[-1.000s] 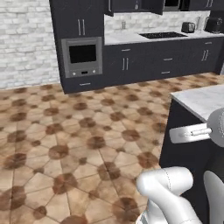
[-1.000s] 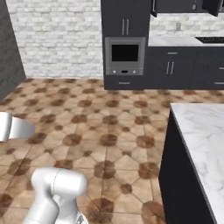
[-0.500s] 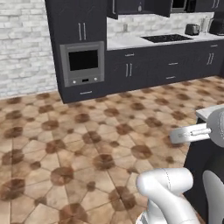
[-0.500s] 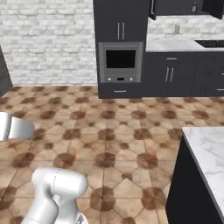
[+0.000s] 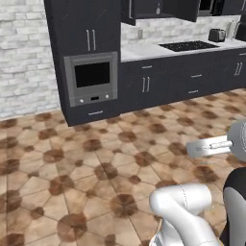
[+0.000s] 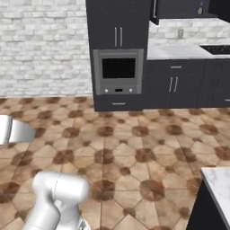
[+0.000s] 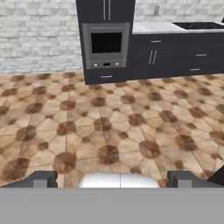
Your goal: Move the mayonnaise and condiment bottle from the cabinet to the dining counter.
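My gripper is open, its two dark fingertips far apart with nothing between them. It hangs over the brown patterned floor and faces the oven tower. The near-black wall cabinet is at the top of the left base view, above the marble worktop, with a door swung outward. It also shows at the top right of the right base view. A white marble corner of the dining counter shows at the lower right. I cannot make out the mayonnaise or the condiment bottle.
A tall dark unit with a built-in silver oven stands ahead against the white brick wall. Dark base cabinets run to its right under a worktop with a cooktop and a toaster. Tiled floor lies between.
The whole picture has shifted, so the base has driven. The oven tower and cabinets look larger and nearer, and the dining counter has slid off to the right. The gripper stays open.
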Controlling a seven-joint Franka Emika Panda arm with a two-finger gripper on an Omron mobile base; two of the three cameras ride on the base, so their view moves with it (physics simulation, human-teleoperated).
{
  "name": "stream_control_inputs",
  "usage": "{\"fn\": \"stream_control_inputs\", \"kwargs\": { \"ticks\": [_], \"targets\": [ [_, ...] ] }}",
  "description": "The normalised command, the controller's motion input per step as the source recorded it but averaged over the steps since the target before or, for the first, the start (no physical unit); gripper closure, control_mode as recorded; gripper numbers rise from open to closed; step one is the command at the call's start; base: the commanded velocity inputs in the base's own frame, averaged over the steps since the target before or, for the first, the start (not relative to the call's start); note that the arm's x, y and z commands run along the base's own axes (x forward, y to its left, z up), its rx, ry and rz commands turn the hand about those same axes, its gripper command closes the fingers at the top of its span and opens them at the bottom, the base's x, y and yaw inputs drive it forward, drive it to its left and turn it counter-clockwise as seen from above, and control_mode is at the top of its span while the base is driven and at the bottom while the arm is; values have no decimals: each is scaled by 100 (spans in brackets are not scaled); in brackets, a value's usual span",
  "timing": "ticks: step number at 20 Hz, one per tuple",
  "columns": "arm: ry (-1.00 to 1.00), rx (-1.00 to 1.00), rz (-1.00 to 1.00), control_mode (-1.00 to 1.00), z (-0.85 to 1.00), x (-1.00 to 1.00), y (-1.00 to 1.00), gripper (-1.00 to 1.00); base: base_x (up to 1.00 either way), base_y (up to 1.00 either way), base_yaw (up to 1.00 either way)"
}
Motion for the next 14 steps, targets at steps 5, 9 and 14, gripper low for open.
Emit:
{"fn": "stream_control_inputs", "kwargs": {
  "ticks": [5, 9, 14],
  "targets": [
    [0, 0, 0, 100, 0, 0, 0, -100, 100, 0, -6],
    [0, 0, 0, 100, 0, 0, 0, -100, 100, -2, -3],
    [0, 0, 0, 100, 0, 0, 0, -100, 100, -25, 0]
  ]
}}
